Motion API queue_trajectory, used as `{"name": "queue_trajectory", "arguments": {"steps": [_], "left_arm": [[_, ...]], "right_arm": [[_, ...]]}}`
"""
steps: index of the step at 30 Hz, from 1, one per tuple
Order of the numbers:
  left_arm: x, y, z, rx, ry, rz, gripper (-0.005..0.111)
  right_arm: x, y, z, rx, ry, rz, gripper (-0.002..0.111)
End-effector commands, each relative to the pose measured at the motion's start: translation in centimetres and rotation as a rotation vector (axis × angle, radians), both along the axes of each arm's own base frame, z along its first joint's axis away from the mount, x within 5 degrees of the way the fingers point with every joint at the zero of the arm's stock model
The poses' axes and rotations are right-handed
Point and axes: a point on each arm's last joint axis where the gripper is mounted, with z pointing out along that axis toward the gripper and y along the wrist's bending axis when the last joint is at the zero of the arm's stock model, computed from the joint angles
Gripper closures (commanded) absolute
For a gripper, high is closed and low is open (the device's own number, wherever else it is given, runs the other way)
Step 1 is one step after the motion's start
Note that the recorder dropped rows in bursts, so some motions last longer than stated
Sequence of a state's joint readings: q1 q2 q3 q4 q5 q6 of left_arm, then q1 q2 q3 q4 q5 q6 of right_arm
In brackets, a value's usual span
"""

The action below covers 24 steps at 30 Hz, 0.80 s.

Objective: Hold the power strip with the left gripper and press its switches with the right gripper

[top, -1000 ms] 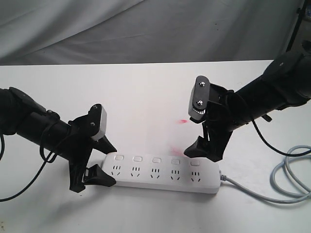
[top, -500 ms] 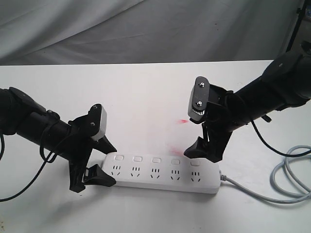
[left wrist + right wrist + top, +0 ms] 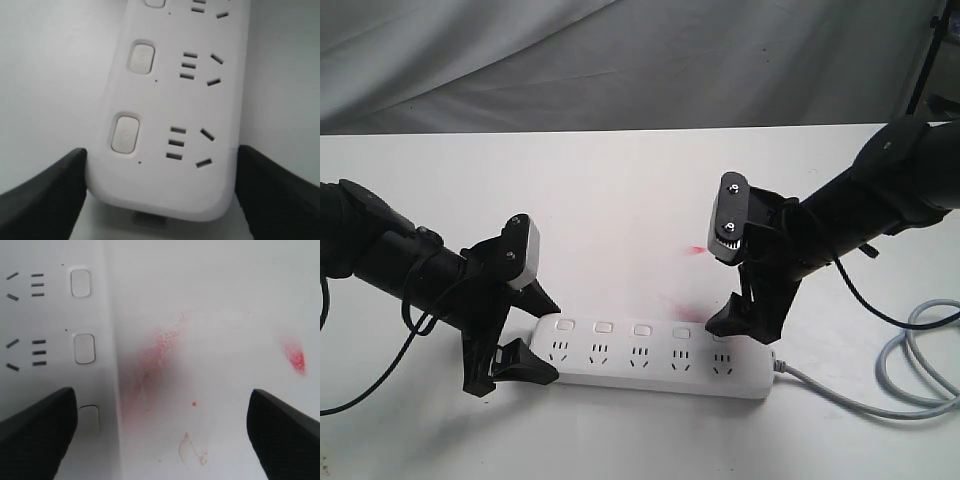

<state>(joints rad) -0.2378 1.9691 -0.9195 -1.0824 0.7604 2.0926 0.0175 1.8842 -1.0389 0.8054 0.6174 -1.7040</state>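
Power strip (image 3: 650, 358) lies flat on the white desk (image 3: 620, 180), socket face up, five socket groups visible, with the switches (image 3: 642, 329) in a single row along one long edge. Grey cord (image 3: 880, 400) leaves one short end of the strip and loops on the desk beyond that end. Left gripper (image 3: 553, 342) sits at the strip's other end, the one away from the cord: one black jaw against each long side, the rounded end between them. In the left wrist view both jaws meet the strip's side walls with no gap seen, so noted as clamped on the power strip. Right gripper (image 3: 740, 322) is at the cord end of the strip, jaws spread wide with only desk and strip edge between them: released, holding nothing. In the right wrist view one jaw hangs over the strip beside the switch row and partly covers the switch nearest the cord; the other jaw is off the strip, over bare desk. Contact between that first jaw and the switch: cannot tell. Pink-red smudges (image 3: 678, 305) mark the desk just beside the strip's switch-side edge, and a red spot (image 3: 695, 249) lies farther out from it. Grey cloth (image 3: 620, 60) hangs behind the desk, well beyond the strip
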Motion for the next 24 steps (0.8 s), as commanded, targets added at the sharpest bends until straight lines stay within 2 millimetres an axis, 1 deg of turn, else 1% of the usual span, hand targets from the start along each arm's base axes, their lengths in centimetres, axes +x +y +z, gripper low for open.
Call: {"name": "queue_trajectory", "arguments": {"steps": [1,7,15,20,24], "left_arm": [[0.1,-0.3,0.2,-0.006,-0.008,-0.002,0.107],[0.1,-0.3,0.2,-0.006,-0.008,-0.002,0.107],[0.1,-0.3,0.2,-0.006,-0.008,-0.002,0.107],[0.1,-0.3,0.2,-0.006,-0.008,-0.002,0.107],[0.1,-0.3,0.2,-0.006,-0.008,-0.002,0.107]], "right_arm": [[-0.1,-0.3,-0.4,0.002,0.015,-0.016,0.024],[0.1,-0.4,-1.8,-0.009,0.041,-0.022,0.024],[0.2,-0.4,-1.8,-0.007,0.038,-0.034,0.024],[0.1,-0.2,-0.3,0.022,0.005,-0.036,0.024],[0.1,-0.2,0.4,0.021,-0.02,-0.038,0.024]]}}
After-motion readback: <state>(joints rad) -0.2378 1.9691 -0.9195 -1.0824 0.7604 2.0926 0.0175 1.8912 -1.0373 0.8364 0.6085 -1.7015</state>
